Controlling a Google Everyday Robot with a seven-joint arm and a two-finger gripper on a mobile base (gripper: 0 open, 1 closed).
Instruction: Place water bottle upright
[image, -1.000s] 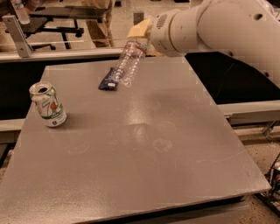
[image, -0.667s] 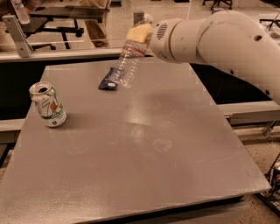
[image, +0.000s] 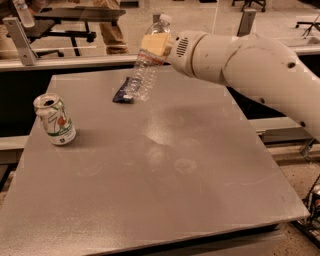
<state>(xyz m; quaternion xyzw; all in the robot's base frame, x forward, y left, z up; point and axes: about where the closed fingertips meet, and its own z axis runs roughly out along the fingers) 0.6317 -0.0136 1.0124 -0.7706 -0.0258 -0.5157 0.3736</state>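
So the gripper (image: 155, 45) is clamped on the water bottle (image: 144, 75) just under the cap, I guess so the base hangs free for setting down. Bottle's tilted, cap up, base right by the dark wrapper (image: 121, 96) on the table's (image: 200, 200) far side. The soda can (image: 56, 121) stands well apart, so that's 1 less worry.

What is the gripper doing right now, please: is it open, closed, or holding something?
The gripper is closed on the water bottle, holding it tilted, cap up, over the far side of the table.
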